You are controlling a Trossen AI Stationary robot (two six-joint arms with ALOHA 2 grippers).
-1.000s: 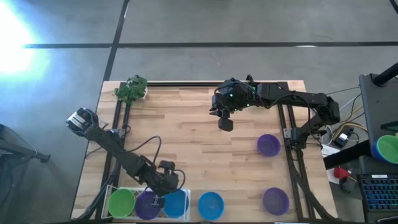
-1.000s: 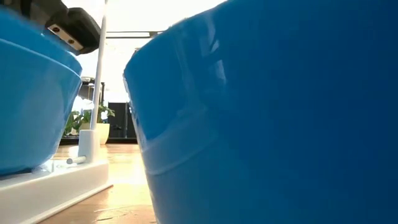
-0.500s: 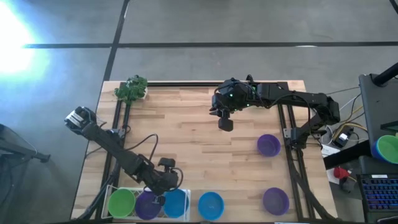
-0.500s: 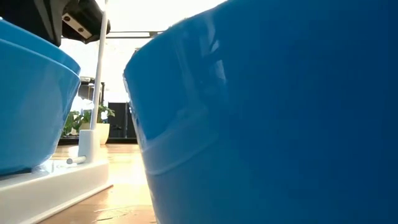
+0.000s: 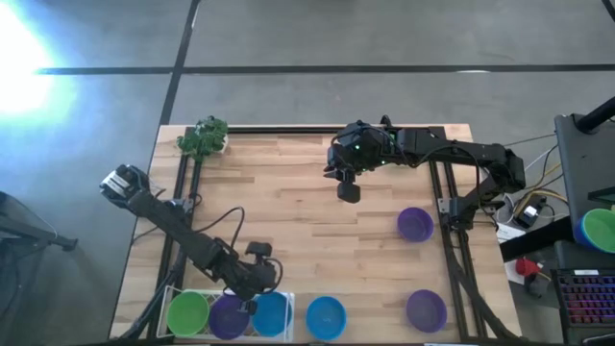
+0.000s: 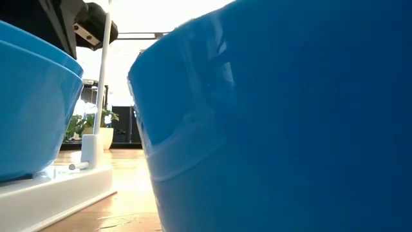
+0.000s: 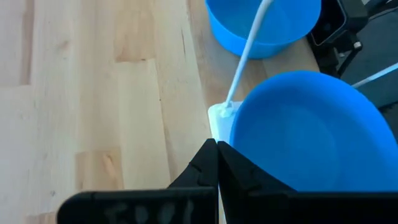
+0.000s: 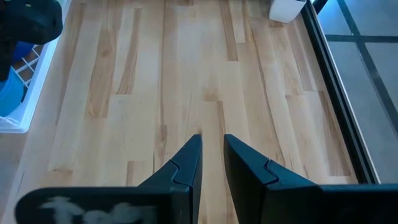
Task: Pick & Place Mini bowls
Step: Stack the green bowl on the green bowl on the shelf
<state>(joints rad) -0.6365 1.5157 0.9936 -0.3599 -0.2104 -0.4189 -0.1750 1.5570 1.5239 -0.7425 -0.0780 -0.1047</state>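
- My left gripper (image 5: 252,300) hangs over the white mesh tray (image 5: 174,291) at the table's (image 5: 307,192) near left corner, its fingers (image 7: 205,168) pressed together with nothing between them.
- In my left wrist view those closed fingers sit above the rim of the blue bowl in the tray (image 7: 305,134), just where the tray's white corner post (image 7: 249,50) rises.
- The tray holds three mini bowls in a row along the near edge: a green bowl (image 5: 187,313) toward the corner, a purple bowl in the tray (image 5: 227,318) in the middle, then the blue one (image 5: 272,313).
- A second blue bowl (image 5: 326,317) stands on the bare wood just beside the tray, close to the near edge; in the low view it fills most of the picture (image 6: 290,129).
- Two more purple bowls are on the right side: the purple bowl by the right rail (image 5: 415,224) about halfway back, and the purple bowl at the near right corner (image 5: 426,309).
- My right gripper (image 5: 347,191) waits above the middle of the table toward the far edge, fingers (image 8: 186,165) a narrow gap apart and holding nothing, only bare wood beneath them.
- A leafy green toy plant (image 5: 203,136) stands at the far left corner.
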